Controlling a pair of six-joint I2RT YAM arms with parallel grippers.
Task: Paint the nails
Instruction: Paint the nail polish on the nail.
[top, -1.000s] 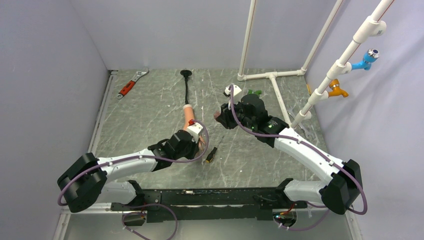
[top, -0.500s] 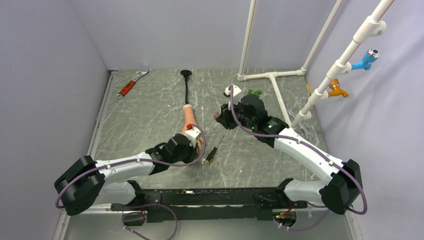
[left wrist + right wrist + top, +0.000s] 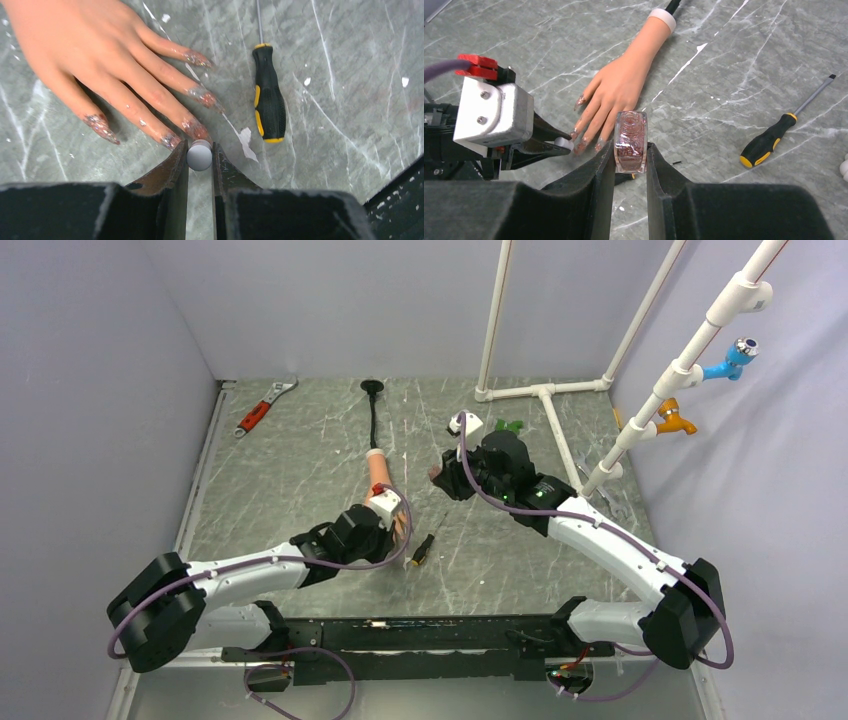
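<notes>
Peach mannequin (image 3: pixel 75 45) with glittery nails (image 3: pixel 204 97), left hand (image 3: pixel 200 147) pinching white cap (image 3: pixel 199 156), right hand (image 3: pixel 630 150) pinching polish bottle (image 3: pixel 630 134)

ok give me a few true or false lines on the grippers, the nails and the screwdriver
1. The right gripper holds the polish bottle. True.
2. The screwdriver lies across the mannequin hand. False: it lies on the table beside the hand, apart from it.
3. The left gripper is shut on a small round grey knob close to the nails. True.
4. The nails are bare. False: glittery polish shows on them.
</notes>
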